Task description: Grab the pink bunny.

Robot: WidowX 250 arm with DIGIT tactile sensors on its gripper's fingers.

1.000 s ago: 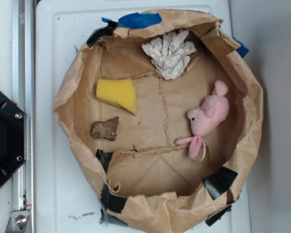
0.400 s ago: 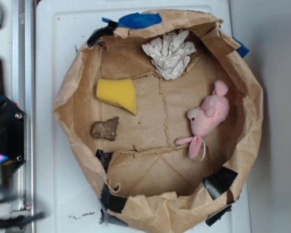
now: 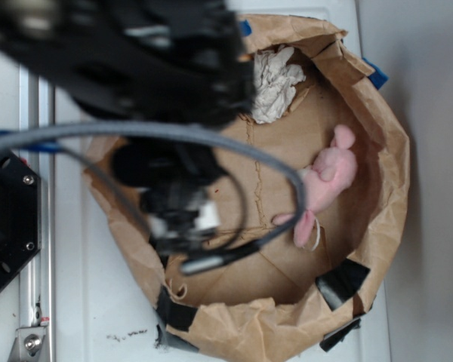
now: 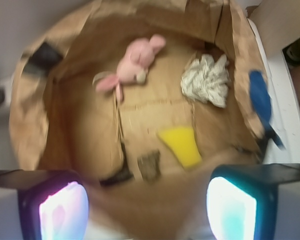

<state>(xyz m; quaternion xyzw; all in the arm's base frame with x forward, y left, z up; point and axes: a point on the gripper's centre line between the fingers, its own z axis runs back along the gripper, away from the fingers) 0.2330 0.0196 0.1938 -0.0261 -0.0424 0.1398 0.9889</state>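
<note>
Wrist view: my hand (image 4: 147, 207) hangs spread wide, empty, above the bag's floor; pink bunny (image 4: 131, 65) lies well apart.

No text, label, brand, number or sign can be read in either view. The brown paper bag (image 3: 392, 188) has plain walls and floor, and its black tape patches (image 3: 340, 280) and blue tape (image 4: 260, 97) carry no print. The robot arm (image 3: 136, 60), blurred across the exterior view above the bag, shows no legible marking. The two glowing pads (image 4: 230, 210) at the wrist view's lower edge are blank.
</note>
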